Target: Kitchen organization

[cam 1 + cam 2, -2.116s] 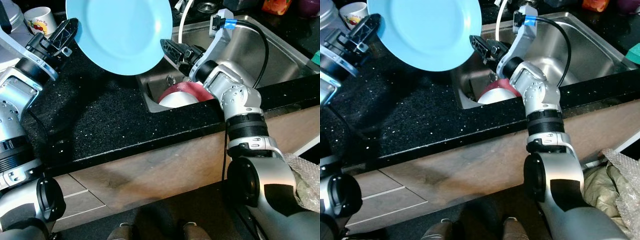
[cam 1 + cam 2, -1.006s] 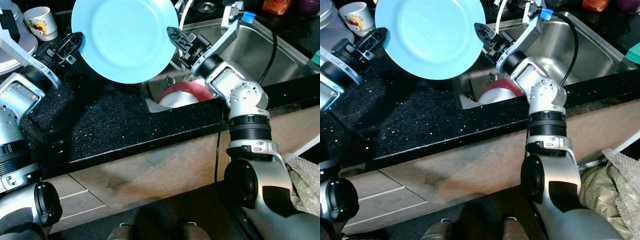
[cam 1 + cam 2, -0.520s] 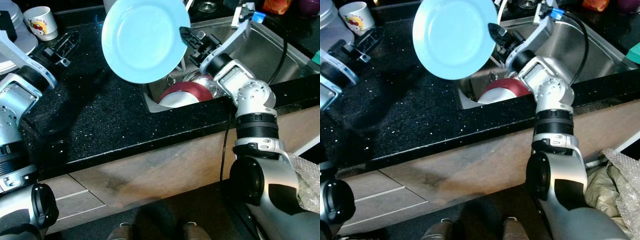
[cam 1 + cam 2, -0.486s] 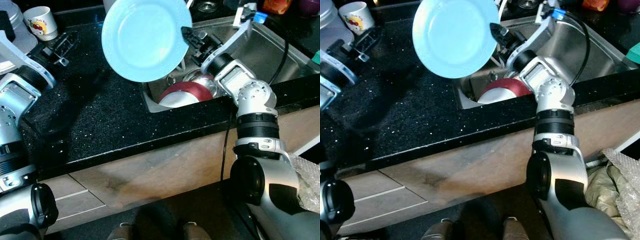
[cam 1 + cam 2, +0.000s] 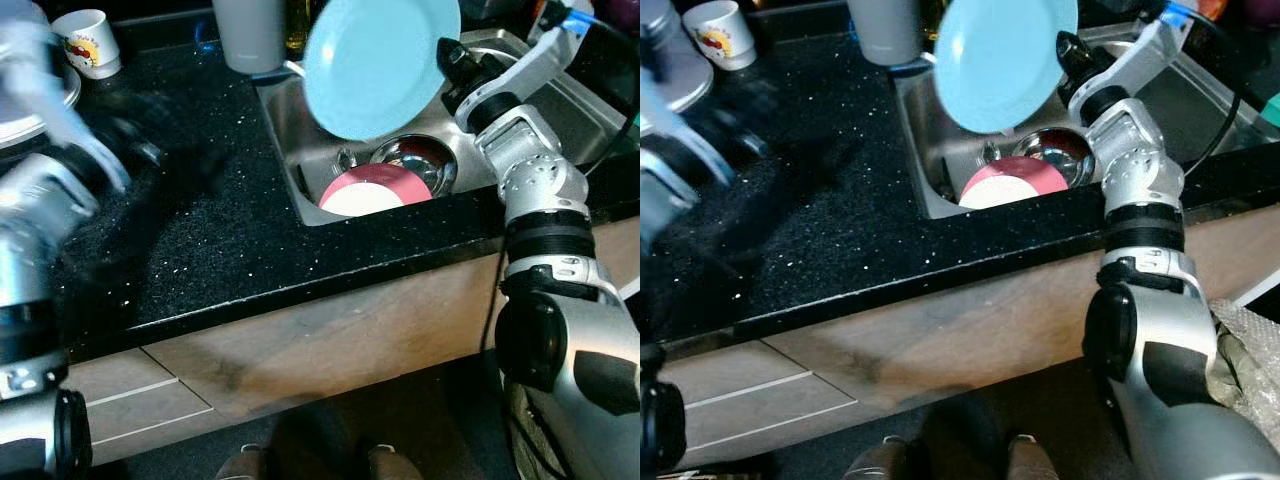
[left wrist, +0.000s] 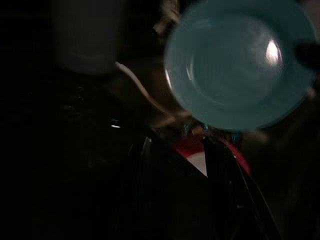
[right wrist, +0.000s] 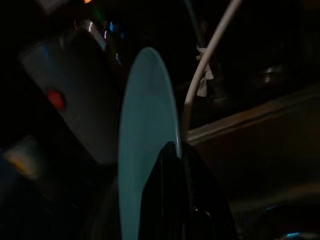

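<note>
The right tool (image 5: 447,58) pinched the rim of one light blue plate (image 5: 380,62), its black fingers pressed together on the plate's edge, and held it tilted in the air above the left end of the steel sink (image 5: 285,120). In the right wrist view the plate (image 7: 145,165) stood edge-on, with a black finger (image 7: 170,195) lying against its rim.

Below the plate, inside the sink, lay two dishes — one red-rimmed plate (image 5: 375,190) with a white middle, and one shiny steel bowl (image 5: 415,160) just behind it, touching or nearly touching it. A white curved tube (image 7: 207,55) ran past the plate at the back of the sink.

The left arm (image 5: 50,190) was smeared by motion over the black speckled surface (image 5: 220,240), well apart from the plate; whether the left tool was spread or pressed together could not be told. In the left wrist view its two dark fingers (image 6: 215,170) pointed toward the blue plate (image 6: 240,65) and the red-rimmed one beneath it.

On the surface stood one white mug (image 5: 85,42) with a coloured print at the far left corner, and one tall grey cup (image 5: 250,35) just beside the sink's back left corner. A pale round stack (image 5: 30,95) sat at the left edge, too blurred to count.
</note>
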You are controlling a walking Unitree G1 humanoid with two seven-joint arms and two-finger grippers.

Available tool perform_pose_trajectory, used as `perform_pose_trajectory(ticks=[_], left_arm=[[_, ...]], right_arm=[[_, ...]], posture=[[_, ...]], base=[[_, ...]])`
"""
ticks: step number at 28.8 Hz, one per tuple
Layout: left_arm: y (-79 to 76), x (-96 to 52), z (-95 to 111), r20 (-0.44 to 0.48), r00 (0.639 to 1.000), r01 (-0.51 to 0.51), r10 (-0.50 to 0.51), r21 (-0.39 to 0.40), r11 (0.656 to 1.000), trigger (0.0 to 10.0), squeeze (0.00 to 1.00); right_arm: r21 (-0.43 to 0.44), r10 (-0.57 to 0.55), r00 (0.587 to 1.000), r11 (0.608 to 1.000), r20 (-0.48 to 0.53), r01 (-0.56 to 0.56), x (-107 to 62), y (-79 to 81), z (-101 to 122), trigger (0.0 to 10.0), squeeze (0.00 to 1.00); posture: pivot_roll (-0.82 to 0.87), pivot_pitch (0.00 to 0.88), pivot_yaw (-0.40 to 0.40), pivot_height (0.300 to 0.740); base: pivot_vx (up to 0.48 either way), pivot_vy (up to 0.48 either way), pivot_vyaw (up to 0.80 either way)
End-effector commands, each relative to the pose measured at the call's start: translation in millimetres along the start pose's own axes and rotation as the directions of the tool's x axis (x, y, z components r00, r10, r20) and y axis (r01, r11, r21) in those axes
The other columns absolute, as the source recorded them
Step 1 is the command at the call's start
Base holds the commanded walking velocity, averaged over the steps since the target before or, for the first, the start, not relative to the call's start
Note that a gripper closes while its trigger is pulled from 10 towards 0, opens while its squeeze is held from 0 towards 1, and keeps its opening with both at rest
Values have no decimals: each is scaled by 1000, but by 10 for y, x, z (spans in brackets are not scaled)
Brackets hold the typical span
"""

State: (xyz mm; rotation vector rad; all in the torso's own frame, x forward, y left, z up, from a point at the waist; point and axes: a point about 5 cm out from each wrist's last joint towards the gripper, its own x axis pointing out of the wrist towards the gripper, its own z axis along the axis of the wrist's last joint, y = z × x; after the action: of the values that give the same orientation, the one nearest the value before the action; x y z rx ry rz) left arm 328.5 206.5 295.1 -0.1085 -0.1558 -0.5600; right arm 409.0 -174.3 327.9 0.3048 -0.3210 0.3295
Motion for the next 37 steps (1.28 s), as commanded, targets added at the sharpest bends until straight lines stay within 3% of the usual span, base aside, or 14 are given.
perform_pose_trajectory(ticks=[1,2,3,4,10,14,22,28,37], left_arm=[[-47,-12,-30,-33,999,22,-19,76,997,10000,0],[-95,8,-92,-82,996,48,-36,158,986,10000,0],[-222,31,-209,-167,982,129,-83,284,950,10000,0],[-266,34,-235,-184,978,156,-103,302,940,10000,0],[-443,-50,-218,-199,953,271,-228,225,936,10000,0],[-481,-97,-237,-220,942,301,-253,218,928,10000,0],[-548,-97,-304,-231,933,327,-275,227,917,10000,0],[-590,-74,-310,-234,929,337,-286,218,916,10000,0],[-618,-26,-344,-238,928,339,-286,220,915,10000,0]], right_arm=[[-70,29,1000,997,-7,-29,29,55,-6,0,0],[-105,42,999,993,-20,-44,37,77,-35,0,0],[-171,74,996,982,-48,-81,58,135,-102,0,0],[-187,85,995,978,-58,-94,64,155,-124,0,0],[-313,138,982,934,-126,-171,103,257,-251,0,0],[-352,154,974,914,-165,-204,111,285,-309,0,0],[-487,135,941,828,-309,-278,96,264,-459,0,0],[-533,103,917,786,-386,-313,74,215,-538,0,0],[-536,98,877,759,-470,-371,51,215,-643,314,0]], posture=[[59,163,57,740],[60,163,56,740],[61,163,56,740],[61,163,56,740],[62,157,51,740],[64,156,48,740],[64,149,47,740],[65,149,53,740],[66,154,51,740]], base=[[0,0,0],[0,0,0],[0,0,0],[0,0,0],[0,0,0],[0,0,0],[0,0,0],[0,0,0],[0,0,0]])
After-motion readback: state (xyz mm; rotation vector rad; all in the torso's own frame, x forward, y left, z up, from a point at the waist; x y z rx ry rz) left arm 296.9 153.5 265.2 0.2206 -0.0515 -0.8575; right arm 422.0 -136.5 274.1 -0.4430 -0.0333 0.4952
